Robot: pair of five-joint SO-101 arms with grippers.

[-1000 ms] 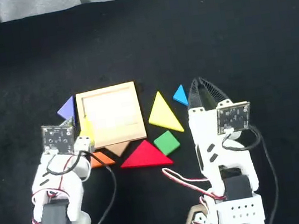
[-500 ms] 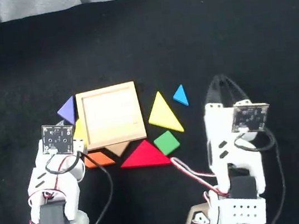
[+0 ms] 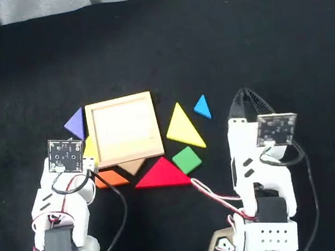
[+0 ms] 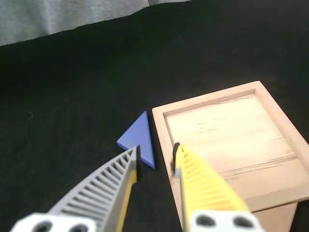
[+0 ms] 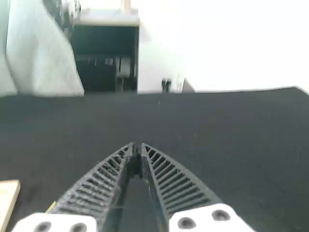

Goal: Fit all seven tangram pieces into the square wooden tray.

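black table (image 3: 21,71) | wooden tray (image 3: 128,158) | red triangle (image 3: 161,174) | yellow triangle (image 3: 183,127) | green square (image 3: 186,159)

The white plastic arms (image 3: 60,208) carry square black camera boards (image 3: 66,154) and red cables (image 3: 210,193); the left gripper (image 4: 156,151) has ribbed fingers (image 4: 205,186), grey and yellow; the right gripper (image 5: 137,147) is black.

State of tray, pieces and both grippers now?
wooden tray: empty
left gripper: open, empty
right gripper: shut, empty
purple triangle: outside tray
yellow triangle: outside tray
blue triangle: outside tray
red triangle: outside tray
green square: outside tray
orange piece: outside tray
brown triangle: outside tray
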